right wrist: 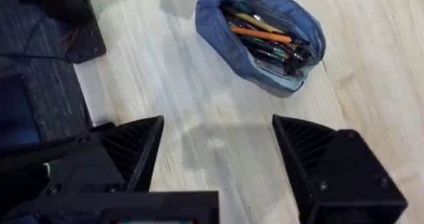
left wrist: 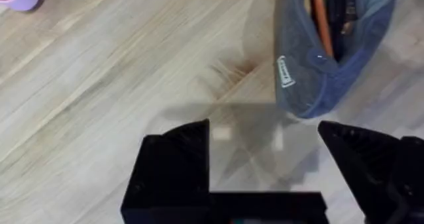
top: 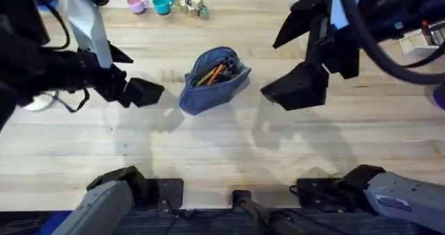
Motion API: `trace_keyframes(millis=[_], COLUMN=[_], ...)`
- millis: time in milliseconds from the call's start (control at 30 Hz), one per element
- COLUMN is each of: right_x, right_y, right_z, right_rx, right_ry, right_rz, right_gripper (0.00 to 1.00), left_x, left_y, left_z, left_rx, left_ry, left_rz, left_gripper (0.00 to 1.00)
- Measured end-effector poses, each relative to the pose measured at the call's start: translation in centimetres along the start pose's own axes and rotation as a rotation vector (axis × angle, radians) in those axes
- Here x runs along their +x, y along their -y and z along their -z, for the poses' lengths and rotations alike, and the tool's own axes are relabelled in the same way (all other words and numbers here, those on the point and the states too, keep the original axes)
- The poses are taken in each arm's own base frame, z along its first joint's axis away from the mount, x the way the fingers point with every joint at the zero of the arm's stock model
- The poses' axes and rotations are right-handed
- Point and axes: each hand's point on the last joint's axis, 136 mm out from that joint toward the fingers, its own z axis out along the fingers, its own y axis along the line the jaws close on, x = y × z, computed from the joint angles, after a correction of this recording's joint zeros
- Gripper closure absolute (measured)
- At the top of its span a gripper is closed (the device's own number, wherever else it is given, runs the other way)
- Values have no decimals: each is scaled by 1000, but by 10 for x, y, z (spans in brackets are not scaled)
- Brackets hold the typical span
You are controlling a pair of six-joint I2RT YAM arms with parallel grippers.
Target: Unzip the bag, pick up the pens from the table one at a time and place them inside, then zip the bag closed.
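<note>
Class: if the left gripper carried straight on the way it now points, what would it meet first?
Most likely the bag: the left gripper, open, points across bare table at its near end. Its height above the table is unclear.

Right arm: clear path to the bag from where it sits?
Probably yes. The right hand hangs open just beside the bag, with bare table between them. The left hand waits on the bag's far side, out of the way.

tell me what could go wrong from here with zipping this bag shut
1. The bag gapes wide open with the pens lying high in the mouth, so a tip may catch in the zipper.
2. Both the left gripper and right gripper are open and off the bag; pulling the zipper without pinning the soft pouch could drag it across the table.
</note>
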Motion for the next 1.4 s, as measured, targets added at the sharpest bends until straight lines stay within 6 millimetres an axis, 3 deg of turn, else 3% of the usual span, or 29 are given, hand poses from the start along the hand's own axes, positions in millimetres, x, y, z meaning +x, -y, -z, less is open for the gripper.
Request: trace_keyframes(millis=[100,200,467,633,800,1167,1400], right_x=[0,0,0,1,-3,-32,-47], right_y=[0,0,0,3,11,19,3], right_z=[0,0,0,-7,-17,-20,-53], right_rx=[0,0,2,-9,-10,23,-49], right_ry=[0,0,0,-18,-19,83,56], right_rz=[0,0,0,-9,-26,-213,-276], right_gripper=[4,4,4,4,4,4,4], left_x=[3,9,6,9,8,8,9], left_y=[-12,-11,35,52,51,47,47], left_z=[-13,-22,-17,-12,-12,-14,-14], left_rx=[7,52,274,341,333,317,316], left_ry=[-15,-31,48,68,89,91,88], left_rz=[8,29,-131,-217,-309,-364,-367], left_gripper=[8,8,8,8,8,8,8])
